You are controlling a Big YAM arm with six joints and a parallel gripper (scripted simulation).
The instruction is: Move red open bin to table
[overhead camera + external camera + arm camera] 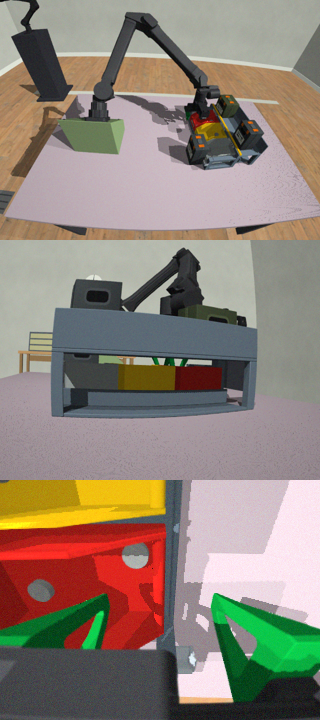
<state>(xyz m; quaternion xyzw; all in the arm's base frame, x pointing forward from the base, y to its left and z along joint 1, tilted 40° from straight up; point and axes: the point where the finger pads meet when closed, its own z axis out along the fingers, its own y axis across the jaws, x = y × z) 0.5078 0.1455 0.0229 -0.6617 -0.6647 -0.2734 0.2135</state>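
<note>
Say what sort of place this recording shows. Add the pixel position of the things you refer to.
Probably a robot workcell or lab: an arm (178, 49) (152, 281) bolted over a table (129, 193), a rack of coloured parts bins, and another arm on a pedestal (38, 59).

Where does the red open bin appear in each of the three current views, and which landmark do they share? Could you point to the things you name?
Top: the red bin (213, 114) (199, 378) (65, 575) is right of centre, below the gripper (195, 116) (169, 361) (160, 599).
Exterior: right of centre, on the lower shelf.
Wrist: left side, mid-height.
Shared landmark: the yellow bin (210, 129) (147, 377) (115, 517) beside it.

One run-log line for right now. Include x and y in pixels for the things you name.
claw (188, 114) (160, 599): open | red open bin (195, 120) (199, 378) (60, 572): on shelf, two parts visible | yellow bin (206, 130) (147, 376) (120, 496): beside it
</note>
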